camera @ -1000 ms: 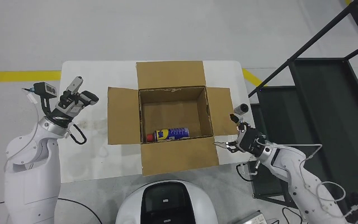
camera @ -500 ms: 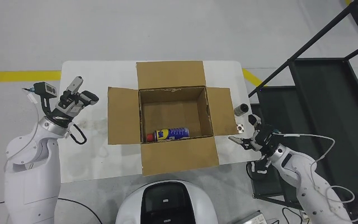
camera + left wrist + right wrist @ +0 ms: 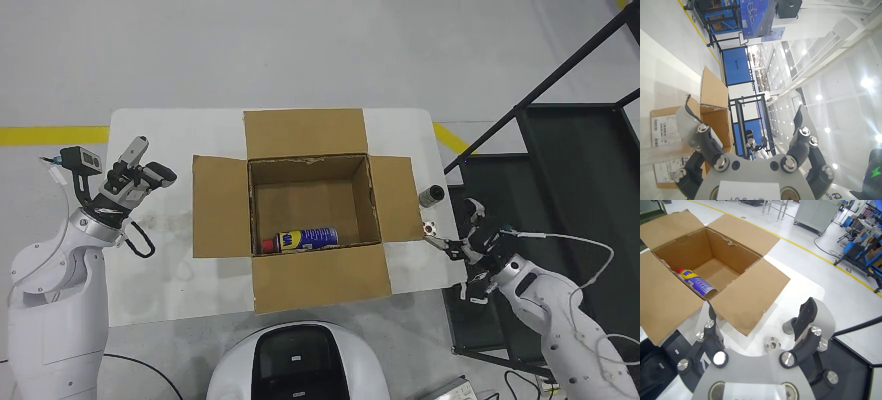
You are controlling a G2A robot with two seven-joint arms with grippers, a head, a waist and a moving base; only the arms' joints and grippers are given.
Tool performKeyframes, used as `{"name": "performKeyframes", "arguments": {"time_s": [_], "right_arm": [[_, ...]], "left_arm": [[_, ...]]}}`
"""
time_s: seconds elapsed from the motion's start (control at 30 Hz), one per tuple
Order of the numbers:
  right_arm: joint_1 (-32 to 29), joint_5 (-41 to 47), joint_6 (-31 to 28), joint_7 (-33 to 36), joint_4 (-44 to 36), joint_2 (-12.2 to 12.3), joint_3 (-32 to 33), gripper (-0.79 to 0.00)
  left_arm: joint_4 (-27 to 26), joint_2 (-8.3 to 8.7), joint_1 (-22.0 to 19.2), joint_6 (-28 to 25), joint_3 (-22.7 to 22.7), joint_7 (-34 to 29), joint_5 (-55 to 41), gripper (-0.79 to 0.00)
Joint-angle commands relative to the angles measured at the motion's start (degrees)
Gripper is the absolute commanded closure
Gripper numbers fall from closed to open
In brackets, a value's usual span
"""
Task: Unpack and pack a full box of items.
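Biggest thing first: the white table (image 3: pixel 180 290), with the cardboard box (image 3: pixel 305 133) sitting in the middle of it, all four flaps folded out flat. Inside is one spray can (image 3: pixel 305 240), lying on its side on the box floor right against the wall nearest the robot, red cap pointing toward my left arm's side. In the right wrist view the can (image 3: pixel 696 282) is tucked into that near corner with the rest of the floor bare cardboard.

My right gripper (image 3: pixel 442 242) hangs at the table's right edge, just past the tip of the right flap, so the can is well apart from it with the flap and the box wall in between. From its own camera the right gripper (image 3: pixel 760 306) is spread wide with nothing in it.

The left gripper (image 3: pixel 150 165) is over the left part of the table, beyond the left flap, also well apart from the can. It's tilted up toward the ceiling, and the left gripper (image 3: pixel 742 111) is wide open and empty too.

Small stuff: a little grey cylinder (image 3: pixel 788 327) stands near the right flap, and a round metal disc (image 3: pixel 772 344) with holes lies just beside it, right under my right gripper.
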Motion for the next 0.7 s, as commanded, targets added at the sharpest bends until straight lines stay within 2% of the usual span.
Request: {"name": "performKeyframes", "arguments": {"time_s": [0.0, 0.2, 0.37, 0.67], "right_arm": [[0.65, -1.84, -0.8, 4.57, 1.69, 0.2, 0.29, -0.785], [4.74, -6.45, -4.06, 9.75, 8.39, 0.35, -2.9, -0.785], [12.77, -6.89, -5.13, 13.14, 17.29, -0.32, -9.09, -0.785], [22.98, -5.86, -5.38, 13.14, 28.89, -1.73, -16.12, -0.785]], "left_arm": [[0.0, 0.0, 0.0, 0.0, 0.0, 0.0, 0.0, -0.785], [0.0, 0.0, 0.0, 0.0, 0.0, 0.0, 0.0, -0.785], [0.0, 0.0, 0.0, 0.0, 0.0, 0.0, 0.0, -0.785], [0.0, 0.0, 0.0, 0.0, 0.0, 0.0, 0.0, -0.785]]}}
